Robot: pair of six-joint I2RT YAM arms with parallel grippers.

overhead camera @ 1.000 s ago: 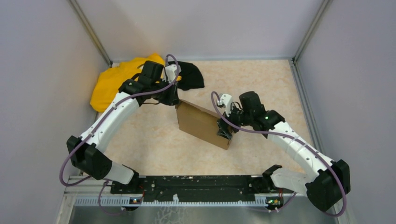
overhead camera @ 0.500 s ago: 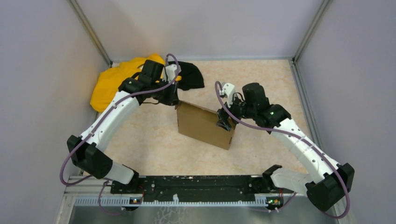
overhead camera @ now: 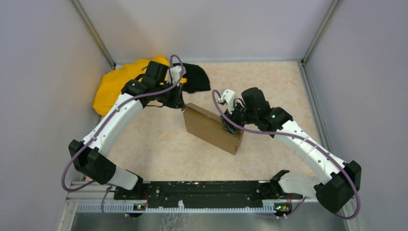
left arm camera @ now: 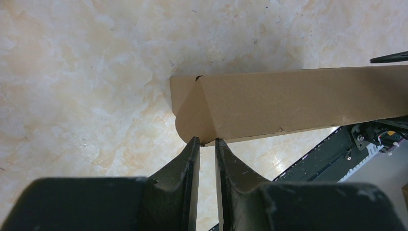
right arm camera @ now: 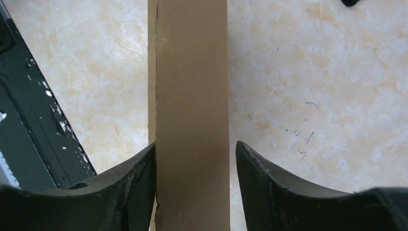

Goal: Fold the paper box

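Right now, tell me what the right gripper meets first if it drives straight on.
The paper box: its narrow edge sits between the fingers of the right gripper, so it would likely bottom out on that before reaching the table.

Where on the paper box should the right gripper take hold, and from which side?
Across the narrow top edge of the paper box, from above, near its right-arm end. It stands on edge, so its two broad faces fit between the fingers of the right gripper.

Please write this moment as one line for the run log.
paper box: standing on edge | left gripper: shut on its corner | right gripper: open, straddling its other end
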